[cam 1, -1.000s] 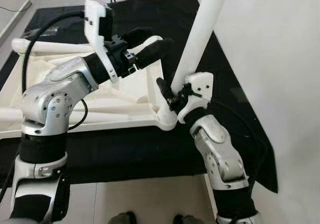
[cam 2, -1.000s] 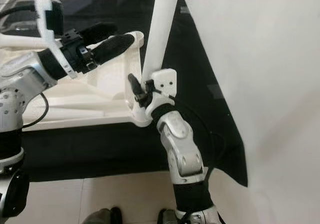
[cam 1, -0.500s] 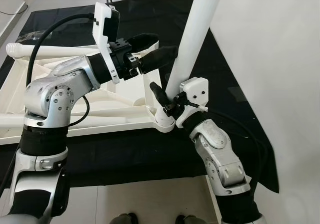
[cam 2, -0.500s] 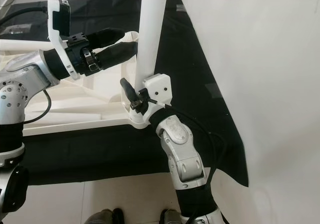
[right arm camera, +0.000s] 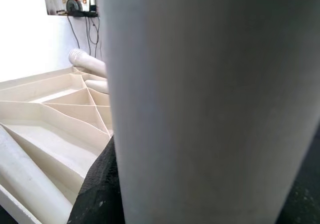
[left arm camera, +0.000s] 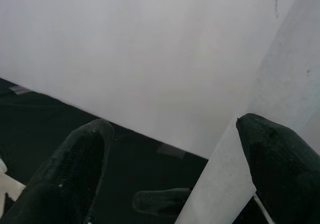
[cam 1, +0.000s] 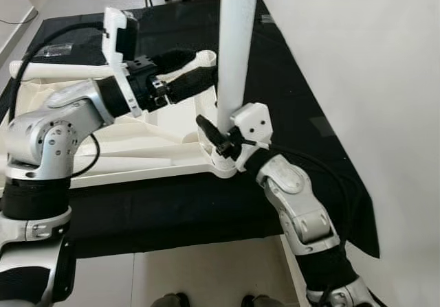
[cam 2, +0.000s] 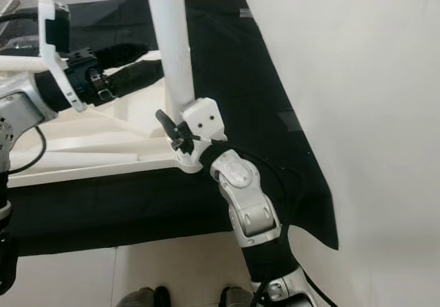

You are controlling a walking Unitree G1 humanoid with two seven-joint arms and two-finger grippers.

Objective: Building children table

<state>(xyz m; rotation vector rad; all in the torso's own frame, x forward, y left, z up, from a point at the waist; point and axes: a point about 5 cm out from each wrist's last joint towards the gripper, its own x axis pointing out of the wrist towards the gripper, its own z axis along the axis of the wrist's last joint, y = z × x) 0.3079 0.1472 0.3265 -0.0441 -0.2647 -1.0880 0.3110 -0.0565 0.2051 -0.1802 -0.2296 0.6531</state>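
Observation:
A white table top (cam 1: pixel 137 164) lies upside down on a surface under black cloth. A white table leg (cam 1: pixel 232 46) stands nearly upright in its near right corner socket. My right gripper (cam 1: pixel 221 137) is shut on the leg just above the socket; one black finger (right arm camera: pixel 97 184) presses against the leg (right arm camera: pixel 200 98). My left gripper (cam 1: pixel 210 70) is open at mid-height of the leg, its fingertips reaching to the leg from the left. In the left wrist view the leg (left arm camera: pixel 240 169) runs between the two fingers (left arm camera: pixel 75 174), close to one of them.
A second leg (cam 1: pixel 69 70) is at the top's far edge, and another (cam 2: pixel 69 158) lies in its ribbed underside. The black cloth (cam 1: pixel 172 211) hangs over the near edge. A white wall (cam 1: pixel 357 80) stands close on the right. Pale floor (cam 1: pixel 206 273) lies below.
The leg has swung from leaning right to nearly upright, with my right gripper staying shut on its base. My left gripper has stayed at the leg, following it left.

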